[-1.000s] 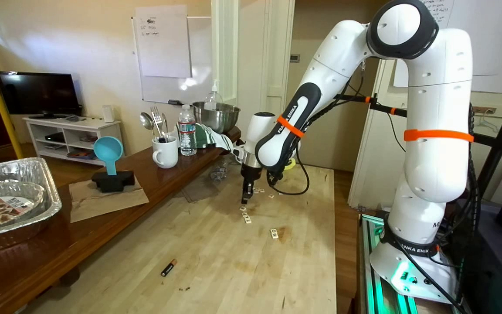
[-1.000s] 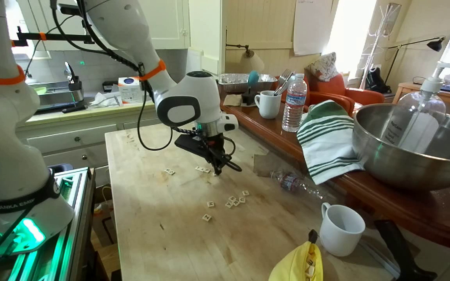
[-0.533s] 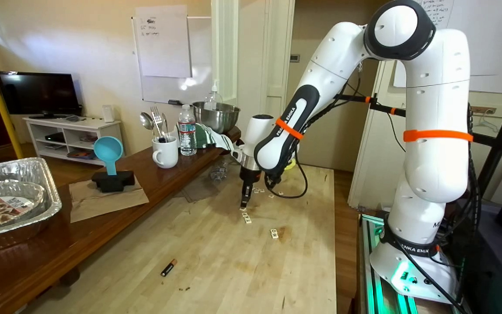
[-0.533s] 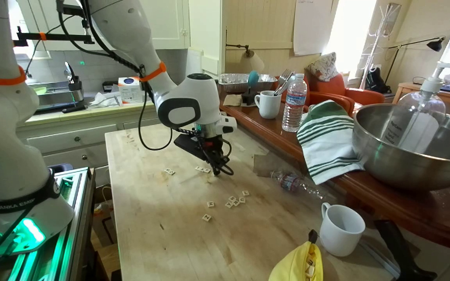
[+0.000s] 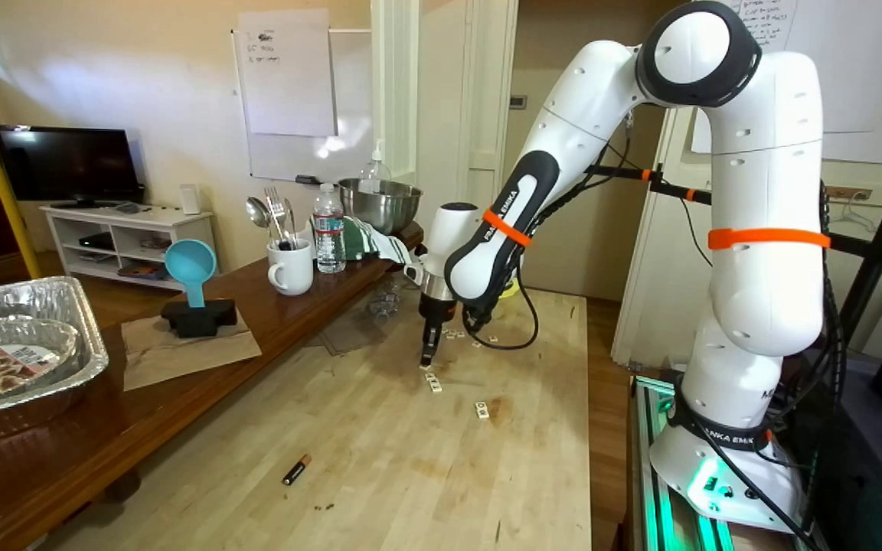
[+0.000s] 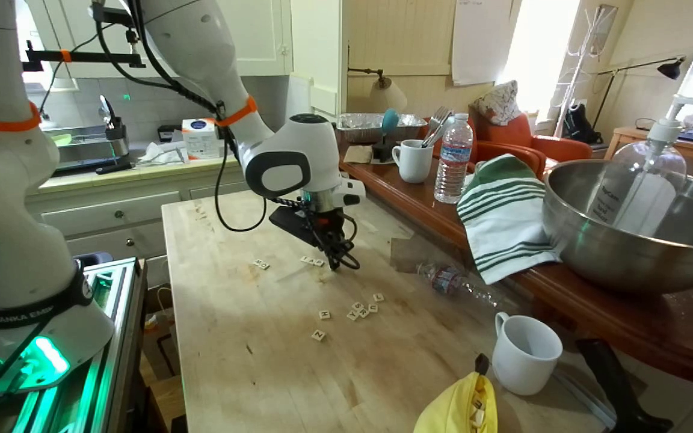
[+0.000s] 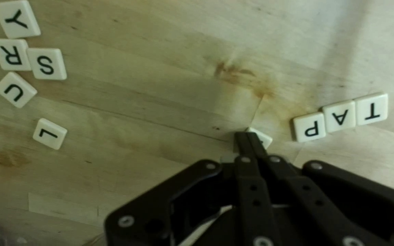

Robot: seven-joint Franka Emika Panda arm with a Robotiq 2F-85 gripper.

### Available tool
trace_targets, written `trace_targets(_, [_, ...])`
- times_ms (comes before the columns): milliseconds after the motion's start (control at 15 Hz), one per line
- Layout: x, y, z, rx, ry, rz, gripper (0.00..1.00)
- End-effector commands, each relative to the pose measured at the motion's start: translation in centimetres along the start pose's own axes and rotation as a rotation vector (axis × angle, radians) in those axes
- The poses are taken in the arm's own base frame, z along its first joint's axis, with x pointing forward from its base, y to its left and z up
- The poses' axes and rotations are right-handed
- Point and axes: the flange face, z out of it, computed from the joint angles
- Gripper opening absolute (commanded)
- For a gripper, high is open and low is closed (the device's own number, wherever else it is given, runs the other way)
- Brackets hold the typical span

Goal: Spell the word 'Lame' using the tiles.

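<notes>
Here, in the wrist view, the gripper (image 7: pixel 247 133) is clenched, its fingers (image 7: pixel 243 146) side by side; just right of their tips lies a partly covered tile (image 7: pixel 262 137), its letter hidden, and whether it touches them I cannot tell. Farther right the P tile (image 7: pixel 309 127), A tile (image 7: pixel 339 116) and T tile (image 7: pixel 371 108) form a close row; well to the left lie the Y tile (image 7: pixel 16 19), R tile (image 7: pixel 11 54), S tile (image 7: pixel 46 64), U tile (image 7: pixel 15 90) and L tile (image 7: pixel 50 133). In an exterior view the gripper points down at the far part of the worktop (image 5: pixel 380 444), that row just nearer than its tip and a pair of tiles (image 5: pixel 481 410) nearer still, to the right; a battery (image 5: pixel 296 470) lies at the near left. In an exterior view the row sits just left of the gripper's tip; several loose tiles lie nearer, and a yellow pouch (image 6: pixel 456 404) at the near right.
</notes>
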Motion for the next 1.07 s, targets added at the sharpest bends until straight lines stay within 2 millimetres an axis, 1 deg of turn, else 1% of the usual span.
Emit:
trace_targets(0, [0.0, -0.6, 0.5, -0.019, -0.009, -0.101, 0.00])
trace_targets(467, [0.0, -1.8, 0.6, -0.056, -0.006, -0.335, 0.00])
trace_targets(1000, [-0.6, -2.6, 0.6, -0.067, 0.009, -0.520, 0.00])
